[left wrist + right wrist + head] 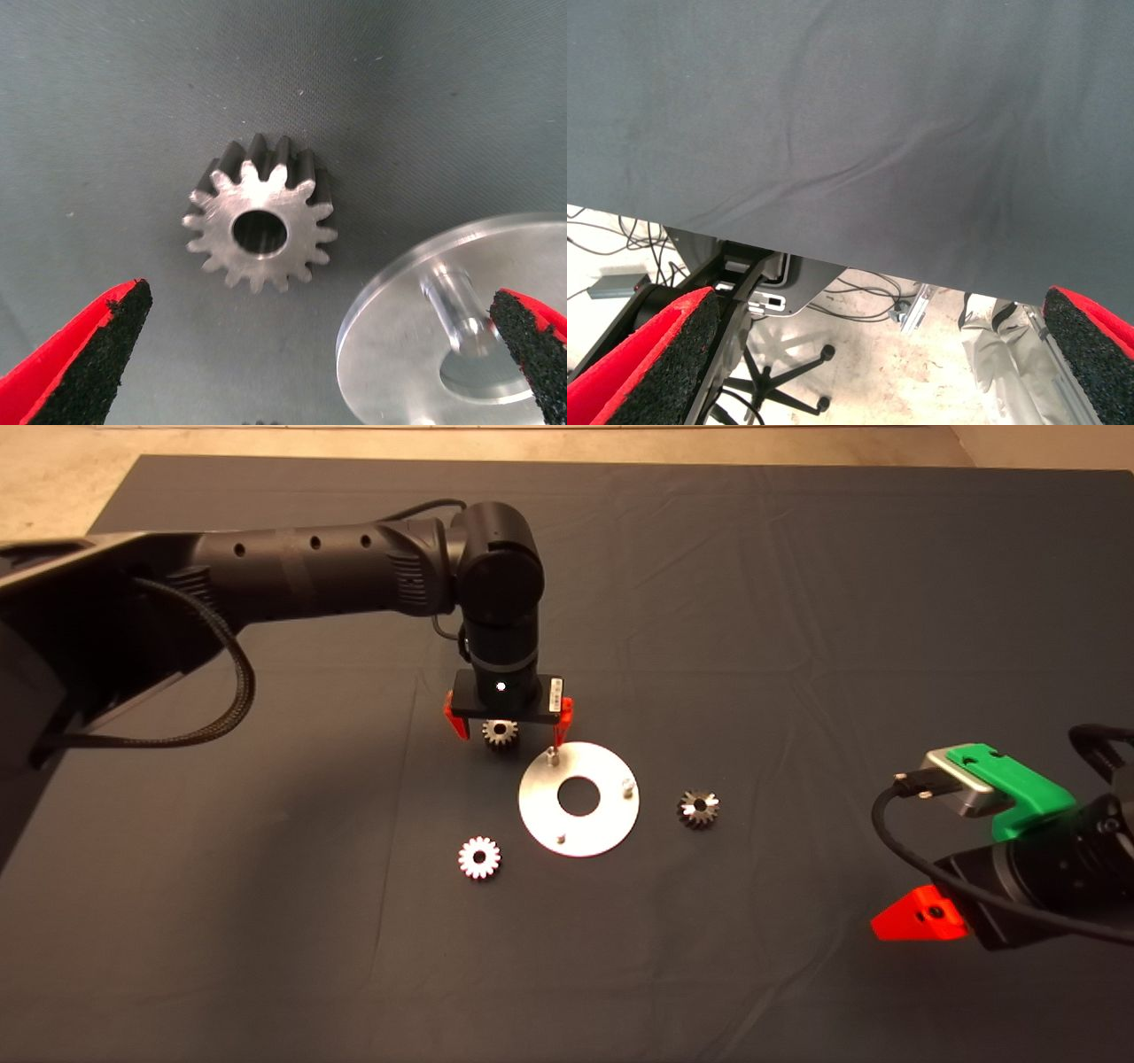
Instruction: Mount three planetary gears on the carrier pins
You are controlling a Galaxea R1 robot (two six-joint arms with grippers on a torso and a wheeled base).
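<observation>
A flat white disc (580,815) lies mid-mat with three thin pins, all bare: one far-left (550,757), one right (626,786), one near (561,838). Three silver gears lie flat on the mat: one (500,733) just beyond the disc's left rim, one (479,857) near-left, one (698,809) right of the disc. My left gripper (509,729) hangs open over the first gear (260,215), its fingers astride it without touching; one fingertip is over the disc's rim (416,292) by a pin (452,297). My right gripper (921,917) is parked at the lower right, open and empty.
The dark mat (797,602) has soft wrinkles. The right wrist view looks past the mat's edge (833,257) at the floor, with chair legs (771,376) and cables.
</observation>
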